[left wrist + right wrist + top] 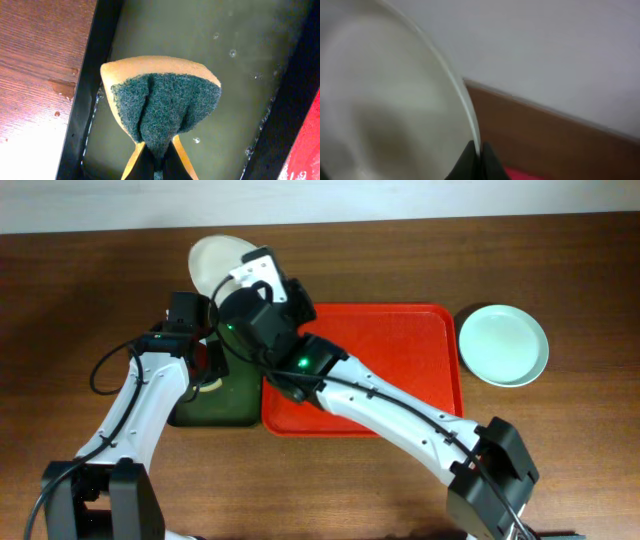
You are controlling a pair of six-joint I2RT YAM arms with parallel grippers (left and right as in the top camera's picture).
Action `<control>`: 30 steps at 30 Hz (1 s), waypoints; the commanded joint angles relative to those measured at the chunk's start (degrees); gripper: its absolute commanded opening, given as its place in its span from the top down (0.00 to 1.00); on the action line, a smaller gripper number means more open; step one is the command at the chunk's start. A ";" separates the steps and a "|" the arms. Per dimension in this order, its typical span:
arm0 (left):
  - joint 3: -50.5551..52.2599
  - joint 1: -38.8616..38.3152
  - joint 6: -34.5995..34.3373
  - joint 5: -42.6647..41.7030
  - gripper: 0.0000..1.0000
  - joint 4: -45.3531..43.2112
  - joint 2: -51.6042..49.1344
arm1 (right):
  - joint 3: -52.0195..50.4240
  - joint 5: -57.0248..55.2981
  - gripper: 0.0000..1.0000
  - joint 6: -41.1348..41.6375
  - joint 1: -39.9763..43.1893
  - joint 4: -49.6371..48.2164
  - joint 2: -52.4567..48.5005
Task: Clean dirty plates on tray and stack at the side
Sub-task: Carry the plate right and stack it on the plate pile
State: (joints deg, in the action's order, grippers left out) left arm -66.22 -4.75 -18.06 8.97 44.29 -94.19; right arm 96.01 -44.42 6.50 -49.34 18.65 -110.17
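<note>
White plate (pixel 395 115) rim between closed jaws of right gripper (pixel 479 159)

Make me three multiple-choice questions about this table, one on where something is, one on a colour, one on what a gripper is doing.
1. Where is the pale green round plate? A on the red rectangular plastic tray; B on the wooden table, right of that tray; C under that tray.
2. What colour is the scouring face of the yellow sponge in the left gripper? A dark green; B blue; C white.
3. How is the right gripper? A open; B shut on the rim of the white round plate; C shut on nothing.
Answers: B, the plate sits on bare wood beside the tray. A, the left wrist view shows green fibre. B, it pinches the rim.
</note>
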 commanded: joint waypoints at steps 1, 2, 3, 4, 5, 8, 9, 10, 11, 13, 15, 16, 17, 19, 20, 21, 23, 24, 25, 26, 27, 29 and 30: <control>-0.24 -0.11 -0.74 -0.24 1.00 -0.37 0.42 | 0.85 14.32 0.96 19.37 4.83 9.07 1.25; -0.24 -0.11 -0.72 -0.22 1.00 -0.46 0.42 | 0.85 20.55 0.96 21.77 6.88 11.67 1.09; -0.24 -0.11 -0.04 -0.24 1.00 -0.76 0.42 | 0.85 27.32 0.96 21.88 9.40 13.31 1.11; -0.24 -0.11 1.70 -0.24 1.00 -1.33 0.39 | 0.87 32.83 0.96 21.88 12.35 15.13 1.60; -0.24 -0.11 2.43 -0.28 1.00 -1.70 0.35 | 0.87 35.60 0.96 21.88 14.05 16.37 1.95; -0.24 -0.11 6.21 -1.62 1.00 -3.45 -0.37 | 0.87 44.87 0.96 21.84 22.32 23.45 4.57; -0.24 -0.11 7.45 -2.86 1.00 -4.26 -0.83 | 0.87 46.66 0.96 21.81 25.49 26.71 5.55; -0.24 -0.13 9.35 -4.98 1.00 -5.35 -1.60 | 0.87 47.63 0.96 20.63 28.72 30.14 6.34; -0.24 -0.20 12.74 -7.91 1.00 -6.97 -2.78 | 0.87 47.69 0.96 17.62 32.20 33.75 6.86; -0.24 -0.61 17.84 -10.95 1.00 -9.68 -5.66 | 0.85 47.65 0.96 10.40 39.41 39.58 6.88; -0.24 -0.87 19.21 -11.80 1.00 -10.84 -8.87 | 0.85 47.71 0.96 9.73 45.59 41.57 6.84; -0.24 -0.87 19.21 -11.76 1.00 -10.97 -10.34 | 0.85 47.98 0.96 10.84 50.93 42.03 6.84; -0.24 -0.87 19.21 -11.80 1.00 -11.10 -10.99 | 0.85 49.62 0.96 11.74 55.65 42.29 6.84; -0.24 -0.87 19.21 -11.78 1.00 -11.30 -11.13 | 0.85 53.18 0.96 11.78 63.06 43.15 6.84; -0.24 -0.87 19.19 -11.78 1.00 -11.72 -11.13 | 0.76 53.20 0.96 11.74 66.55 43.91 6.75; -0.24 -0.87 19.19 -11.80 1.00 -12.11 -11.13 | 0.50 52.87 0.96 11.74 68.98 44.50 6.67; -0.24 -0.87 18.86 -11.80 1.00 -13.60 -11.32 | -1.14 52.81 0.96 11.74 73.72 44.87 6.29; -0.24 -0.87 18.53 -12.79 1.00 -14.75 -11.93 | -2.97 52.81 0.96 11.74 75.89 44.54 5.99; -0.24 -0.87 18.56 -13.62 1.00 -15.08 -12.50 | -4.48 52.83 0.96 11.76 77.18 43.95 5.60; -0.24 -0.87 18.53 -13.92 1.00 -15.15 -12.92 | -5.90 52.83 0.96 11.76 77.79 42.93 5.42; -0.24 -0.87 18.56 -13.90 1.00 -15.15 -13.29 | -7.69 52.83 0.96 11.76 78.36 41.46 5.40; -0.24 -0.87 18.56 -13.90 0.98 -15.15 -13.33 | -8.48 52.78 0.96 11.74 78.58 40.98 5.31; -0.24 -0.87 18.56 -13.90 0.80 -15.15 -13.31 | -8.48 52.74 0.96 11.74 78.58 41.11 5.31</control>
State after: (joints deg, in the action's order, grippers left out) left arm -66.22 -5.56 -0.03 -3.57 29.32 -106.98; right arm 88.03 7.22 18.74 29.28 59.99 -104.84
